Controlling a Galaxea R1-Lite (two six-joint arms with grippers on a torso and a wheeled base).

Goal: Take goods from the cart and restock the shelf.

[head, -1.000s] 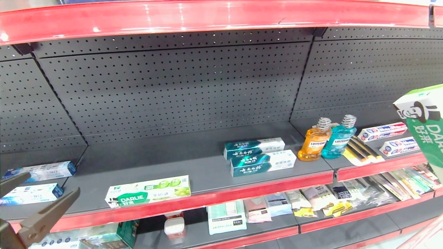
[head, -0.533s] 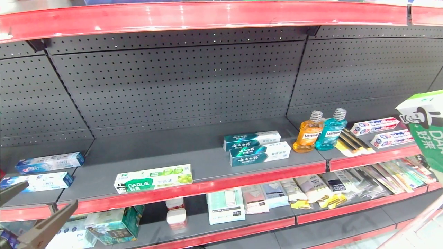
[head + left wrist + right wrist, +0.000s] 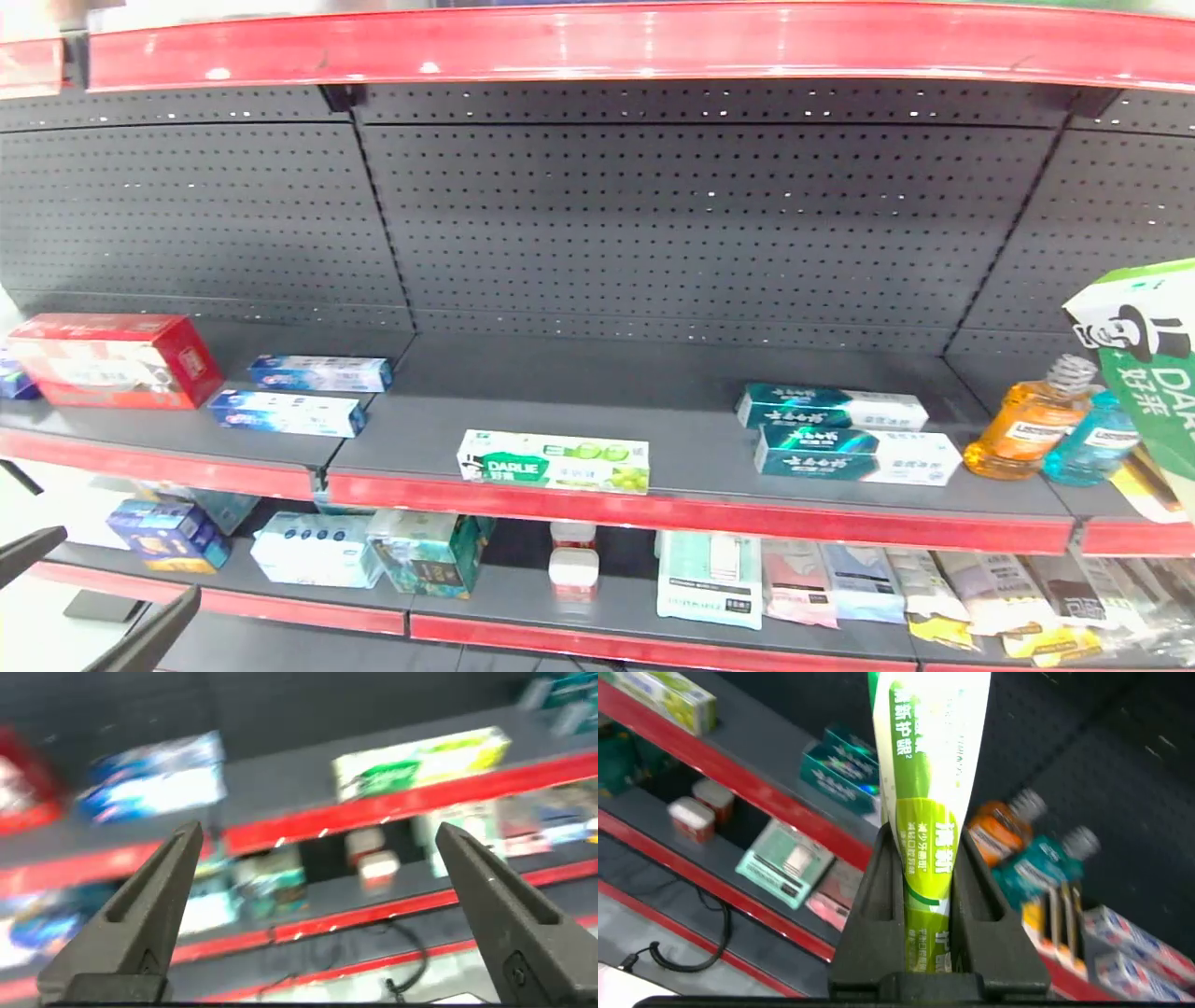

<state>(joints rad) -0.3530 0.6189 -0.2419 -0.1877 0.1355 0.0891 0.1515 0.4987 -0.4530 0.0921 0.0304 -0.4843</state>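
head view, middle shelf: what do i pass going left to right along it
red box → two blue toothpaste boxes → green toothpaste box → two teal toothpaste boxes → orange bottle → blue bottle

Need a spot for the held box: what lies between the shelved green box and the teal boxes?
Nothing: in the head view the shelf is bare between the green box and the teal boxes.
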